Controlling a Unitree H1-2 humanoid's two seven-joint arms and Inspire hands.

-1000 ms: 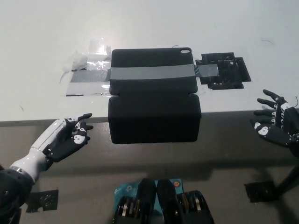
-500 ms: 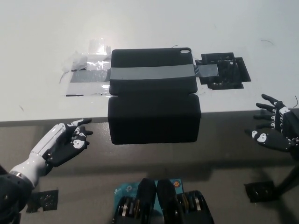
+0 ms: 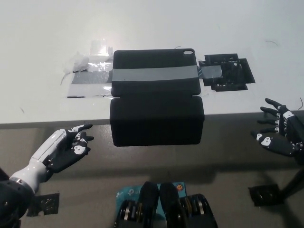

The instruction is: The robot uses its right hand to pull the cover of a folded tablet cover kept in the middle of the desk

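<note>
White left hand (image 3: 66, 146) w/ black palm and dark finger segments, white forearm shell, dark band at wrist, black upper sleeve; black right hand (image 3: 280, 134) w/ small white marks on fingers and a white patch nr thumb.

We see a black tablet cover (image 3: 156, 102) crossed by a grey tape band (image 3: 154, 74), on a white desk (image 3: 142, 23), beside a black tape patch (image 3: 228, 73).

A robot test bench in a lab: a plain white desk (image 3: 42, 33) with grey and clear tape strips (image 3: 88, 76) at 10 o'clock, black tape patches (image 3: 228, 73) at 2 o'clock.
</note>
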